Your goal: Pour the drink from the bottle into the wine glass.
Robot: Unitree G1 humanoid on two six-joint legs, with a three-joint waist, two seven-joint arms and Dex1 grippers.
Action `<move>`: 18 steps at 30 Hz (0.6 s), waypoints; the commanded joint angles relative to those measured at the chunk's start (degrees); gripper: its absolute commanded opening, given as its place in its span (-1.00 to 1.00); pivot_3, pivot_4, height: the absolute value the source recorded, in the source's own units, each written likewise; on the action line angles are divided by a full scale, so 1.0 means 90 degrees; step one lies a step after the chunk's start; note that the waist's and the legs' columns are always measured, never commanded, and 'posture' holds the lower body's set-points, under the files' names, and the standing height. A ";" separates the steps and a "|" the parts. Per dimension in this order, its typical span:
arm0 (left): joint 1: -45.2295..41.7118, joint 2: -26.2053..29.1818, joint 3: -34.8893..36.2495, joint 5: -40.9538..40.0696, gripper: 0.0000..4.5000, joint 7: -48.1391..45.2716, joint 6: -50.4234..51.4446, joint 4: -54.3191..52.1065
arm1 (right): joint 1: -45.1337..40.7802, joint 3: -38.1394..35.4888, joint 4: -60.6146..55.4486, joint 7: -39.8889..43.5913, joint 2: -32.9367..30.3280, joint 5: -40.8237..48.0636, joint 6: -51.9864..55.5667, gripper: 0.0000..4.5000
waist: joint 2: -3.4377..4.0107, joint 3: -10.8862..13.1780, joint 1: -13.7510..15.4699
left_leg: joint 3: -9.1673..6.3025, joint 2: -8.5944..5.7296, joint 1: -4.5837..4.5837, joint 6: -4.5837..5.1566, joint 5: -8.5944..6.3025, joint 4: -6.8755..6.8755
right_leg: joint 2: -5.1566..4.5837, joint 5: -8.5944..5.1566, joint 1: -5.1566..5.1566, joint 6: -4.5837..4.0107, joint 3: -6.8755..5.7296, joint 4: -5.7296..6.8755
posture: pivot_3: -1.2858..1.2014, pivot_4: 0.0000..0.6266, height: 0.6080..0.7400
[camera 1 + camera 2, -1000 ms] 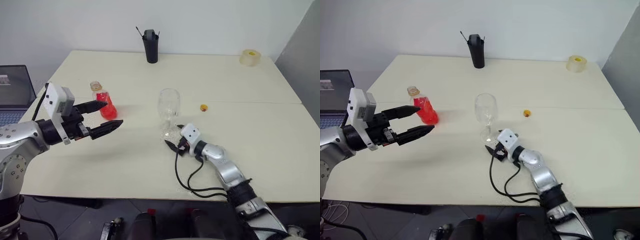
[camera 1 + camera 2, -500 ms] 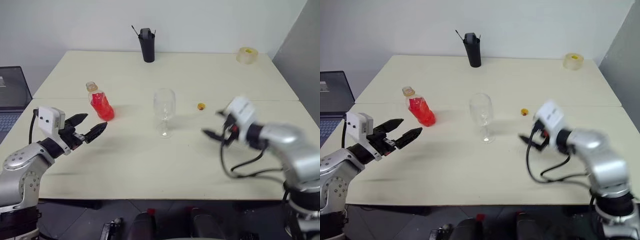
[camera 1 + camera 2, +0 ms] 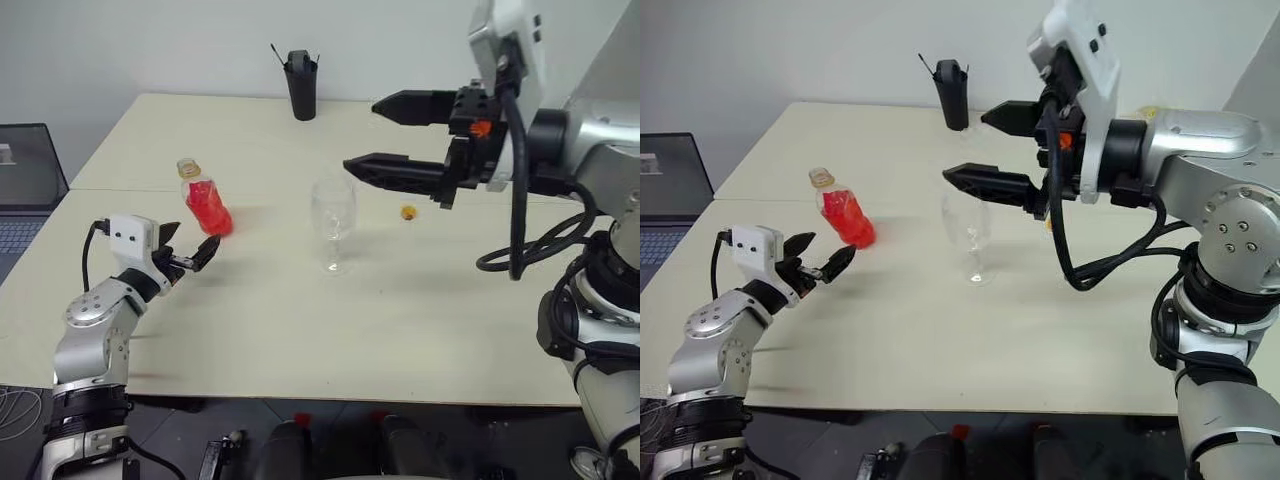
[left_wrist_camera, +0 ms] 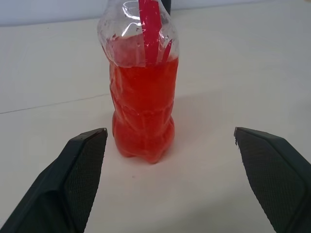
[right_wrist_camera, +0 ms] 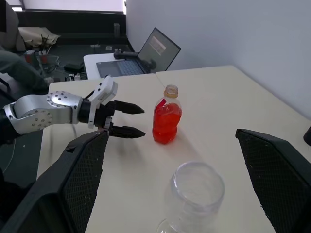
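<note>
The bottle (image 3: 205, 200), clear and ribbed, stands upright on the cream table (image 3: 300, 330) at the left, holding red-orange drink (image 4: 143, 102) to about two thirds. My left gripper (image 3: 192, 243) is open, low over the table just short of the bottle, with a finger to either side and not touching it. The empty wine glass (image 3: 332, 222) stands upright mid-table. My right gripper (image 3: 360, 133) hovers open and empty, high above and slightly right of the glass, pointing toward the bottle. In the right wrist view, the glass (image 5: 197, 194), the bottle (image 5: 166, 121) and the left gripper (image 5: 133, 121) lie below.
A black pen holder (image 3: 301, 85) stands at the table's far edge. A small yellow thing (image 3: 406, 212) lies right of the glass. A tape roll (image 3: 1145, 115) peeks out behind my right arm. A laptop (image 3: 675, 195) sits on a desk to the left.
My right gripper rose from the table beside the glass's foot to high above the glass. My left gripper sank and drew back to the left, now level in front of the bottle.
</note>
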 commanded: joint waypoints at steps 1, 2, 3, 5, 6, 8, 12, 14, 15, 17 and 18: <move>-0.0133 0.0000 0.0108 0.0128 1.00 0.0264 -0.0183 0.0019 | -0.0073 0.0112 -0.0120 -0.0142 -0.0047 0.0183 -0.0224 0.99 | 0.0001 0.0000 -0.0005 | 0.0000 0.0001 0.0000 0.0000 0.0000 -0.0001 | 0.0000 0.0000 -0.0001 0.0000 0.0001 0.0000 | 0.03 -0.52 1.00; -0.0172 -0.0009 0.0068 0.0165 1.00 0.0262 -0.0229 0.0081 | -0.0110 0.0182 -0.0108 -0.0201 -0.0023 0.0219 -0.0193 0.99 | 0.0001 0.0000 -0.0010 | 0.0000 0.0002 0.0000 0.0000 0.0000 -0.0001 | 0.0000 0.0000 -0.0003 0.0000 0.0001 0.0001 | 0.03 -0.52 1.00; -0.0210 -0.0023 0.0026 0.0191 1.00 0.0252 -0.0263 0.0132 | -0.0132 0.0238 -0.0096 -0.0260 -0.0007 0.0253 -0.0178 0.99 | 0.0000 0.0000 -0.0014 | 0.0002 0.0003 0.0001 0.0000 0.0000 -0.0002 | 0.0001 0.0000 -0.0004 0.0000 0.0000 0.0003 | 0.03 -0.52 1.00; -0.0361 -0.0083 -0.0027 0.0234 1.00 0.0307 -0.0298 0.0259 | -0.0128 0.0320 -0.0075 -0.0366 -0.0008 0.0269 -0.0203 0.99 | 0.0000 0.0000 -0.0012 | 0.0001 0.0004 0.0001 0.0000 0.0000 -0.0002 | 0.0001 0.0000 -0.0004 -0.0001 0.0000 0.0004 | 0.03 -0.52 1.00; -0.0459 -0.0112 -0.0048 0.0262 1.00 0.0344 -0.0343 0.0356 | -0.0124 0.0342 -0.0064 -0.0420 0.0008 0.0275 -0.0219 0.99 | 0.0000 0.0000 -0.0010 | -0.0001 0.0003 0.0001 0.0000 0.0000 -0.0001 | 0.0001 0.0000 -0.0004 -0.0001 -0.0001 0.0006 | 0.03 -0.52 1.00; -0.0677 -0.0209 -0.0058 0.0296 1.00 0.0405 -0.0497 0.0600 | -0.0122 0.0373 -0.0049 -0.0504 0.0033 0.0309 -0.0237 0.99 | 0.0000 0.0000 -0.0008 | -0.0001 0.0002 0.0001 0.0000 0.0000 0.0001 | 0.0001 0.0001 -0.0003 -0.0001 -0.0003 0.0008 | 0.03 -0.52 1.00; -0.1106 -0.0371 -0.0137 0.0486 1.00 0.0600 -0.0869 0.1262 | -0.0092 0.0466 -0.0082 -0.0675 0.0026 0.0342 -0.0264 0.99 | 0.0000 0.0000 -0.0004 | 0.0001 -0.0001 0.0001 0.0000 0.0000 0.0004 | 0.0002 0.0002 -0.0002 0.0001 -0.0007 0.0009 | 0.03 -0.52 1.00; -0.1267 -0.0409 -0.0187 0.0566 1.00 0.0617 -0.1043 0.1562 | -0.0113 0.0448 -0.0112 -0.0790 0.0063 0.0388 -0.0222 0.99 | 0.0000 0.0000 -0.0006 | 0.0002 0.0000 0.0001 0.0000 0.0000 0.0004 | 0.0002 0.0002 -0.0002 0.0001 -0.0007 0.0008 | 0.03 -0.52 1.00; -0.1358 -0.0427 -0.0213 0.0607 1.00 0.0627 -0.1131 0.1725 | -0.0114 0.0431 -0.0129 -0.0841 0.0079 0.0422 -0.0200 0.99 | 0.0000 0.0000 -0.0007 | 0.0003 0.0000 0.0000 0.0000 0.0001 0.0004 | 0.0002 0.0002 -0.0003 0.0001 -0.0006 0.0007 | 0.03 -0.52 1.00; -0.1565 -0.0457 -0.0257 0.0668 1.00 0.0634 -0.1289 0.2058 | -0.0108 0.0414 -0.0170 -0.0948 0.0086 0.0493 -0.0141 0.99 | 0.0000 0.0000 -0.0008 | 0.0003 0.0001 0.0000 0.0000 0.0001 0.0004 | 0.0004 0.0002 -0.0004 0.0001 -0.0007 0.0005 | 0.03 -0.52 1.00; -0.1675 -0.0472 -0.0278 0.0695 1.00 0.0636 -0.1359 0.2221 | -0.0103 0.0405 -0.0196 -0.0998 0.0081 0.0528 -0.0103 0.99 | 0.0000 0.0000 -0.0007 | 0.0003 0.0002 0.0000 -0.0001 0.0001 0.0003 | 0.0004 0.0002 -0.0004 0.0001 -0.0007 0.0005 | 0.03 -0.52 1.00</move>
